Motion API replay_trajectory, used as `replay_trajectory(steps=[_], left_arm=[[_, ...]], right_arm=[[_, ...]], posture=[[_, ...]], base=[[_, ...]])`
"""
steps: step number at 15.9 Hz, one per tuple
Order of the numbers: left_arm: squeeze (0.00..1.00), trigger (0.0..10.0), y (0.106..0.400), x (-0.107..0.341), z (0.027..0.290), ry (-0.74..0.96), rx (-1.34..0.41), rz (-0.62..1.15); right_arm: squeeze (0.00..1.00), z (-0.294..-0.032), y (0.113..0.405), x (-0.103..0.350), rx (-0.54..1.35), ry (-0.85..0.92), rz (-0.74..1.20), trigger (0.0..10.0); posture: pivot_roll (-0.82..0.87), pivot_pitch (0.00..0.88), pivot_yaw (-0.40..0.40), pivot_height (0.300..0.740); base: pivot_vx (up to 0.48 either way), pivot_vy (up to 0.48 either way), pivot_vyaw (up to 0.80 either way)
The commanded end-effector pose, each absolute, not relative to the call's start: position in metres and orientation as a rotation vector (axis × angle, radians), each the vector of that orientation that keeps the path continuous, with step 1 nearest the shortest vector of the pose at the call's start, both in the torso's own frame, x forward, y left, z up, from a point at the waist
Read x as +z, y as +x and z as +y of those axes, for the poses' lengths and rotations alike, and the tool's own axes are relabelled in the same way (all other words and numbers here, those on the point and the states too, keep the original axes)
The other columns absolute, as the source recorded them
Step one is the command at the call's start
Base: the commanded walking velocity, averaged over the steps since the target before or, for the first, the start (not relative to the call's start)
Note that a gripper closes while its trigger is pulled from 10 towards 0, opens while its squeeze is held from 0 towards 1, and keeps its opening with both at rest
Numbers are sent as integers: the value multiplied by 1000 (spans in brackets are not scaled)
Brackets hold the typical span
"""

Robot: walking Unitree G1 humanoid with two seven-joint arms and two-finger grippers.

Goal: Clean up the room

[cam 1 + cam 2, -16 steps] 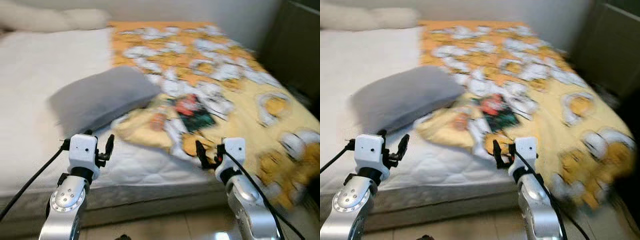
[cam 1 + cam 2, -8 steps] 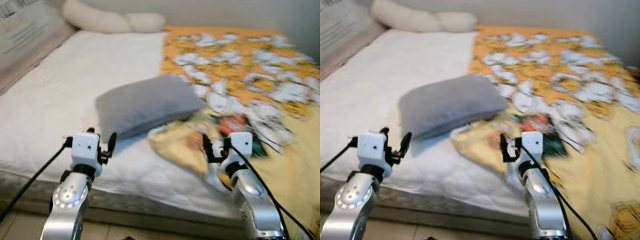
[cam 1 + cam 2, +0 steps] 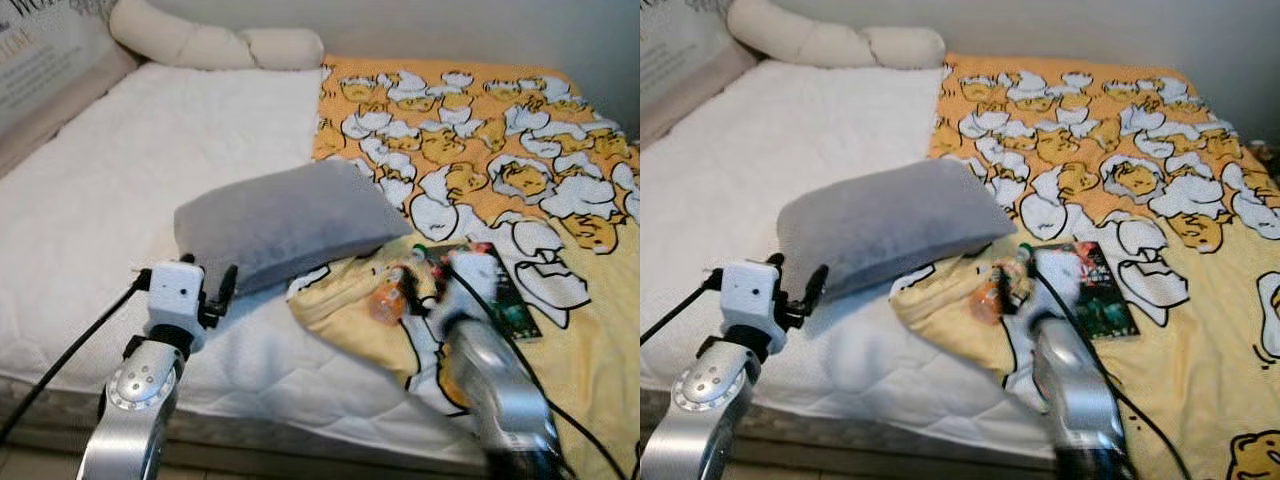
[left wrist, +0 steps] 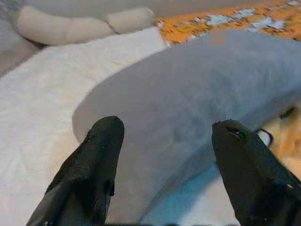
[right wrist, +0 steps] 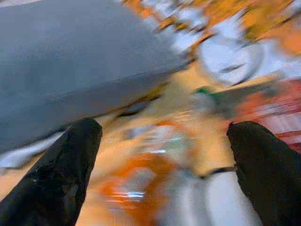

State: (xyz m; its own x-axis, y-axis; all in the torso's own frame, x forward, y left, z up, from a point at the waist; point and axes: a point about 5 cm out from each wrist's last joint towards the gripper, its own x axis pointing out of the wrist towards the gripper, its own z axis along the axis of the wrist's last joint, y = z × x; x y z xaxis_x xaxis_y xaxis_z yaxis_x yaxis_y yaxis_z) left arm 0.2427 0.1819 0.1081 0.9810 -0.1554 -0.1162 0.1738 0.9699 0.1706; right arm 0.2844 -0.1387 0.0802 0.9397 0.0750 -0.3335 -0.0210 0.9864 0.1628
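A grey pillow (image 3: 285, 220) lies across the middle of the bed, half on the white mattress (image 3: 120, 170) and half on the yellow patterned blanket (image 3: 520, 190). A small bottle with an orange label (image 3: 387, 300) lies on a rumpled fold of the blanket beside a dark green book (image 3: 505, 295). My right gripper (image 5: 162, 160), blurred by motion, is open right at the bottle (image 5: 155, 155), one finger on each side of it. My left gripper (image 4: 164, 155) is open just short of the pillow's (image 4: 188, 108) near corner, holding nothing.
A long cream bolster (image 3: 215, 45) lies at the head of the bed against a grey wall (image 3: 40, 70). The mattress's front edge (image 3: 300, 440) runs just below my arms. Bare white mattress spreads out to the left of the pillow.
The camera has swung left and steadied, so the bed has shifted in view. My right arm has reached forward over the blanket to the bottle. The left arm has moved less.
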Motion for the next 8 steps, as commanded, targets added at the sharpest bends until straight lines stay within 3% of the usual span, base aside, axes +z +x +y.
replay_trajectory(steps=[1, 2, 3, 8], left_arm=[[0, 10000, 245, 111, 172, 183, -278, 102], [0, 10000, 246, 112, 171, 184, -295, 101], [0, 10000, 247, 113, 162, 200, -404, 122], [0, 10000, 243, 117, 155, 226, -578, 160]], right_arm=[[0, -146, 292, 74, 22, 166, 397, 10000], [302, -146, 294, 73, 22, 161, 398, 10000], [1000, -147, 310, 70, -10, 155, 471, 10000], [1000, -139, 352, 75, -49, 88, 599, 10000]], posture=[[-27, 0, -1, 740], [-27, 0, -1, 740], [-22, 0, 1, 740], [0, 0, 1, 740]], base=[[0, 0, 0], [0, 0, 0], [0, 0, 0], [0, 0, 0]])
